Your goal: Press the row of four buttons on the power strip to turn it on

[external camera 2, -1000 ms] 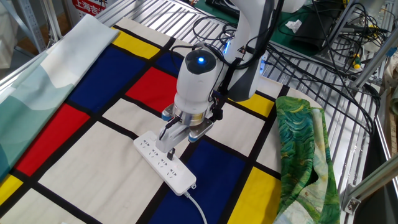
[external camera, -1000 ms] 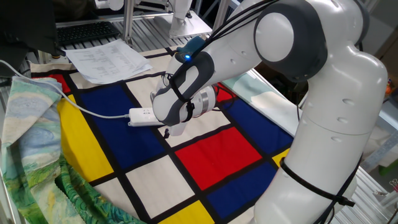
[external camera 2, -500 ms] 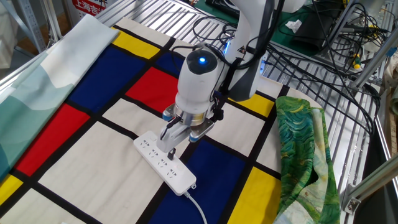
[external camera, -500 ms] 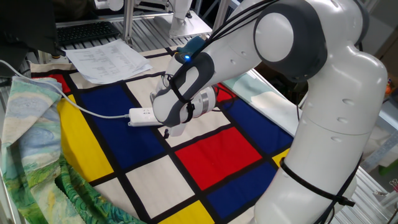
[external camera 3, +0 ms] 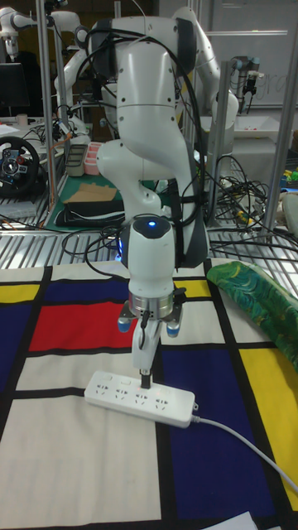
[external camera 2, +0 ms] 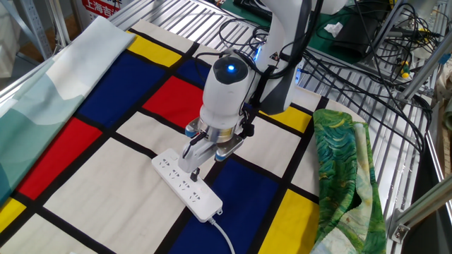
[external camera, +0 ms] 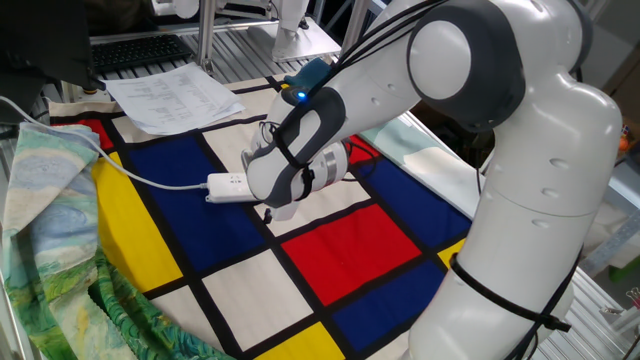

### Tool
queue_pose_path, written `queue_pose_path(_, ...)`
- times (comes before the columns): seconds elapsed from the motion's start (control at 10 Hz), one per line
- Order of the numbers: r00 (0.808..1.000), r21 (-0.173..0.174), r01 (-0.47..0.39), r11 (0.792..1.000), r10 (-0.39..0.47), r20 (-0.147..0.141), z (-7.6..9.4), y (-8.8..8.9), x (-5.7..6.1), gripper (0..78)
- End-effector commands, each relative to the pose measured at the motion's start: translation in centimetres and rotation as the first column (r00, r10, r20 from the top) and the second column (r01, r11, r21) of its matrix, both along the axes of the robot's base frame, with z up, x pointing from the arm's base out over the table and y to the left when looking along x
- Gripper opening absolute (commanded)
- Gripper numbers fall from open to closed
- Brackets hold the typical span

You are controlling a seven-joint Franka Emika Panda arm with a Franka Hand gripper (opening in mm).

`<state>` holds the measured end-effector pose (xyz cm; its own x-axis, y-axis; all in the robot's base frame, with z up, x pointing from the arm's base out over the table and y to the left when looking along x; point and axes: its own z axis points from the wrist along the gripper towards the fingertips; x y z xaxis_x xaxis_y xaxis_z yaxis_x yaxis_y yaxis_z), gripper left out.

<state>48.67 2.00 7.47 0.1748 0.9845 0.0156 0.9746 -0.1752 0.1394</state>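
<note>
The power strip (external camera 2: pixel 187 185) lies flat on a white panel of the colour-block cloth (external camera 2: pixel 85 176) covering the table, its thin cord (external camera 2: pixel 224 237) running off towards the cloth's near edge in the other fixed view. The gripper (external camera 3: pixel 145 379) points straight down over the strip, its fingers wide open on either side of a white piece with a narrow dark tip that rests on, or just above, the strip's top face beside the four buttons (external camera 3: pixel 136 392). A green patterned cloth (external camera 2: pixel 346 169) lies bunched along the table's edge, well apart from the strip.
</note>
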Motion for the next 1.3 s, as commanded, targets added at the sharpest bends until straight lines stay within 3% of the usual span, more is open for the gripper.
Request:
queue_pose_path(0.1, 0.999, -0.005, -0.012, 1.000, 0.011, -0.036, 0.8, 0.5, -0.7, 77.4)
queue_pose_path(0.6, 0.998, -0.001, -0.023, 1.000, 0.023, -0.065, 3.8, 1.1, -0.3, 77.4)
queue_pose_path(1.3, 0.998, 0.000, -0.030, 1.000, 0.030, -0.051, 4.4, -0.1, 1.3, 77.4)
